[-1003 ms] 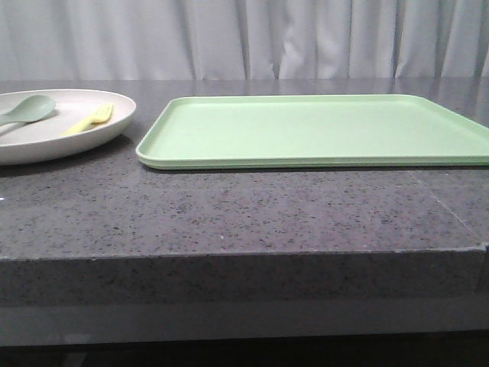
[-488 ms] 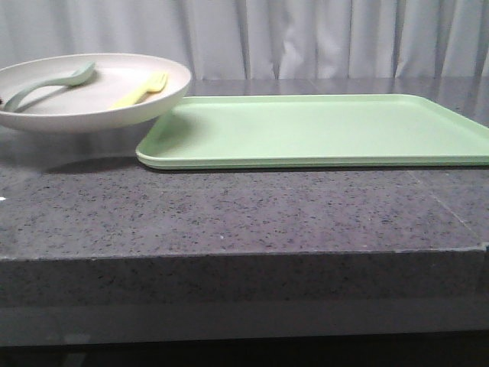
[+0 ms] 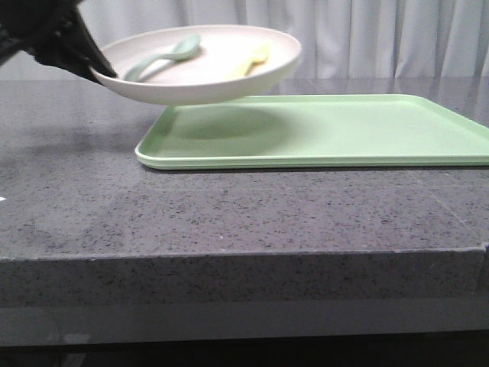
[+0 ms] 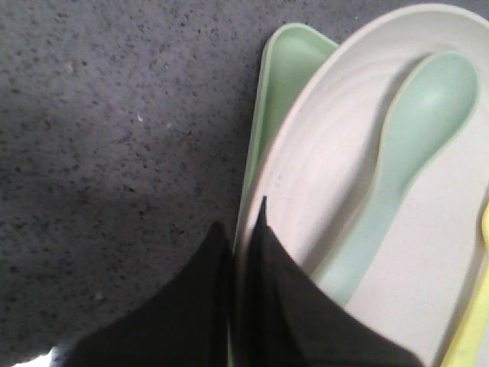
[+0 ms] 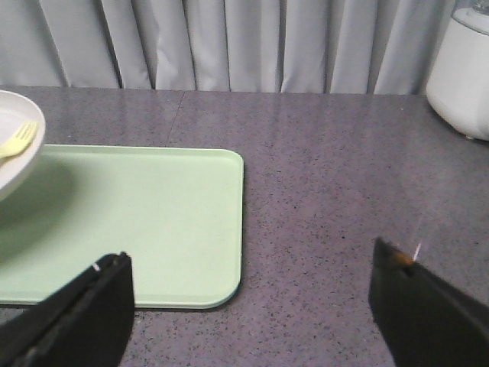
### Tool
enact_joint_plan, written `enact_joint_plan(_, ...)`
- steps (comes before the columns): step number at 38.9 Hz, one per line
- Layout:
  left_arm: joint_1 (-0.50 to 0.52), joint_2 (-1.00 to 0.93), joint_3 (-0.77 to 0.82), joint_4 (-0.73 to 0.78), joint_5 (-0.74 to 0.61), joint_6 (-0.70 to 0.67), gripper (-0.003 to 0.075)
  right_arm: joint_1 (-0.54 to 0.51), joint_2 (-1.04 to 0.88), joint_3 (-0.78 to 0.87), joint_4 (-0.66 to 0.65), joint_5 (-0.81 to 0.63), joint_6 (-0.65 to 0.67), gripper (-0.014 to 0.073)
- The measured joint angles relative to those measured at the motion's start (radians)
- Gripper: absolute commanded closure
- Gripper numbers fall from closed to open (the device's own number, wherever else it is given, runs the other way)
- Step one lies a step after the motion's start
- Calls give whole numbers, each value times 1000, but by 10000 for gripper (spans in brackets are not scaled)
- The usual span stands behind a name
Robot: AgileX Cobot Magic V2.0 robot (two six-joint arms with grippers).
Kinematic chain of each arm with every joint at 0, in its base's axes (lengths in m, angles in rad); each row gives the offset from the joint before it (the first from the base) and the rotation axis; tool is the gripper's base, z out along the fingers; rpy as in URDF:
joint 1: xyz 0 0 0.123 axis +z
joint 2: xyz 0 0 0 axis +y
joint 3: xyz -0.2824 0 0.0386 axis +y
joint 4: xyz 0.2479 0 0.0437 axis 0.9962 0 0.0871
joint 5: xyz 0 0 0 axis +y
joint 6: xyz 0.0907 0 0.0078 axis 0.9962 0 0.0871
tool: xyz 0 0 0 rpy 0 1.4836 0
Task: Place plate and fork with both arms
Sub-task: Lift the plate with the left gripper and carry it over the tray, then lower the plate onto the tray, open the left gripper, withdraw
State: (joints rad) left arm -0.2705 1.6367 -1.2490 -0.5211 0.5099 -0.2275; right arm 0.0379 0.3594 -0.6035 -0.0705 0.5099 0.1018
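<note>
Gripping the plate (image 3: 200, 65) by its left rim, our left gripper (image 3: 93, 70) has its two dark fingers pinched over that edge, one above and one beneath, as the left wrist view confirms. We hold the plate in the air, tilted slightly, its right half over the left end of the pale green tray (image 3: 321, 130) and not touching it. Inside the plate lie a grey-green spoon (image 3: 162, 58) and, to its right, the yellow fork (image 3: 253, 60), both loose.

We judge the main risk to be that single-edge hold: the plate hangs out from one narrow pinch, so a jolt or a quick stop could let it pivot or slip from the fingers. A steeper tilt could also send the spoon and fork sliding toward the low side or over the rim. Lowering too soon, we could catch the plate's underside on the tray's raised lip.

Farther right, our right gripper (image 5: 252, 306) hovers with fingers spread wide and empty above the grey stone table (image 3: 229, 214), near the tray's right end.
</note>
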Motion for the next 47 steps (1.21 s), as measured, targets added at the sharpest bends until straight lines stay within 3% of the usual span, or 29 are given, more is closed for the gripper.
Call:
enact_joint_plan(14, -190, 111, -91, 444, -49, -568, 738, 0, 0, 0, 0, 0, 0, -49)
enact_joint_plan(23, -252, 158, -124, 725, -45, -907, 738, 0, 0, 0, 0, 0, 0, -49)
enact_joint_plan(40, -283, 194, -131, 767, -35, -974, 731, 0, 0, 0, 0, 2, 0, -49)
enact_joint_plan(43, -283, 197, -133, 767, -37, -974, 694, 0, 0, 0, 0, 2, 0, -49)
enact_joint_plan(47, -283, 197, -133, 767, -44, -974, 572, 0, 0, 0, 0, 2, 0, -49)
